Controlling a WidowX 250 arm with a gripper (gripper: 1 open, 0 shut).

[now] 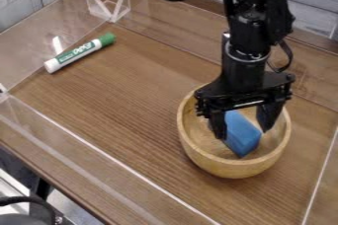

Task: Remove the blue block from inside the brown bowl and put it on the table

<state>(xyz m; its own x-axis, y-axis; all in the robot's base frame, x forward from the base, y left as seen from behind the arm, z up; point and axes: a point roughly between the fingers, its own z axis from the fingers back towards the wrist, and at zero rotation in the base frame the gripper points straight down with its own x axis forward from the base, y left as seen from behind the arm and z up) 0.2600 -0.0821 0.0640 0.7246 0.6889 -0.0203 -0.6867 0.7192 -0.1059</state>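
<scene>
The blue block (242,134) lies tilted inside the brown bowl (201,145), which sits on the table (119,96) at the front right. My gripper (242,121) hangs straight down over the bowl with its fingers spread open. One dark finger (212,123) reaches into the bowl left of the block, the other sits to the block's right. Neither finger visibly presses on the block.
A green-and-white marker (78,52) lies at the left of the table. Low clear acrylic walls (40,120) edge the tabletop, with a clear stand (109,4) at the back left. The black arm (254,17) rises behind the bowl.
</scene>
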